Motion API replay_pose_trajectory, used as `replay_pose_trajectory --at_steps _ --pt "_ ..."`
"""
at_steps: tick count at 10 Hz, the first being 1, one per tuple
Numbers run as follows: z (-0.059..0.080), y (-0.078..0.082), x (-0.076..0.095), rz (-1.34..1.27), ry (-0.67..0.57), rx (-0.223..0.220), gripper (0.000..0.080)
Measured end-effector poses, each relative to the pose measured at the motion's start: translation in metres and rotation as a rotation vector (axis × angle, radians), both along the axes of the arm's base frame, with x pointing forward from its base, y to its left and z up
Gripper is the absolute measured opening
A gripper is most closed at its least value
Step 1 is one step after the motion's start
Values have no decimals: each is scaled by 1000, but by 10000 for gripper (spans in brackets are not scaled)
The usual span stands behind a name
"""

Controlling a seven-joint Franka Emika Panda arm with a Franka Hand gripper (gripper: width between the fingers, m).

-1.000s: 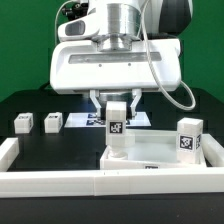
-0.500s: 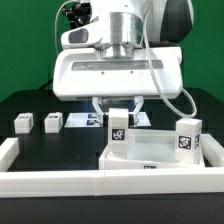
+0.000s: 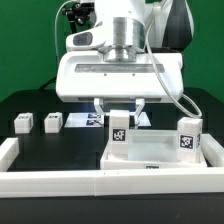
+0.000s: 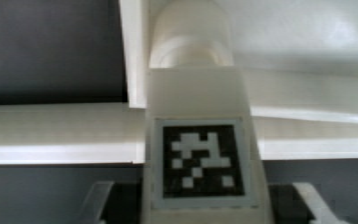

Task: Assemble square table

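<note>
Held leg: short white plastic block leg [image 3: 119, 128] with a black-and-white square tag on its face. It is upright over the slab corner nearest the exterior view's left. Whether its lower end is touching or seated there cannot be told.
Slab: white plastic square slab [image 3: 160, 152], rimmed underside up. It lies on the black table [image 3: 60, 145] toward the exterior view's right, against the rail.
Gripper: two-finger gripper [image 3: 119, 113], closed on the held leg. In the wrist view the fingers [image 4: 105, 203] flank both sides of the tagged face.
Standing leg: a second white block leg [image 3: 190, 136], upright at the slab's corner toward the exterior view's right. Whether it is fixed cannot be told.
Loose legs: two more white block legs [image 3: 22, 122] [image 3: 52, 121] on the table, well apart from the slab.
Rail: long white rail [image 3: 50, 182] along the near edge, touching the slab.
Marker board: thin flat white tagged board [image 3: 88, 120] behind the gripper.
Risk, misalignment: if the held leg's end sits off the corner socket, pressing or turning likely jams it or cross-threads it.
Risk, slab shift: sideways force from the leg may push the slab off the rail, since only the rail braces it.
Risk, slip: smooth plastic may rotate or slide between the fingers under torque, leaving the leg tilted.
Risk, early release: opening before the leg is seated likely lets it topple onto the slab.
</note>
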State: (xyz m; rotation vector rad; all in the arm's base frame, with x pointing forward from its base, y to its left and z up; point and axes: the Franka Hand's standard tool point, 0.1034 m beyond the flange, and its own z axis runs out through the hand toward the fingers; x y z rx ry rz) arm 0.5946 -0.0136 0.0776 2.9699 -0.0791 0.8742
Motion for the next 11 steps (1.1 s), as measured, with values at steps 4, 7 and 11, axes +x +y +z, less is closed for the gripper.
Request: replay_pose_trajectory --at_steps 4,7,11 --pt "-2 0 -1 1 14 3 536" --pt "-3 0 -1 1 15 3 642" --pt "5 -12 -1 5 31 -3 648"
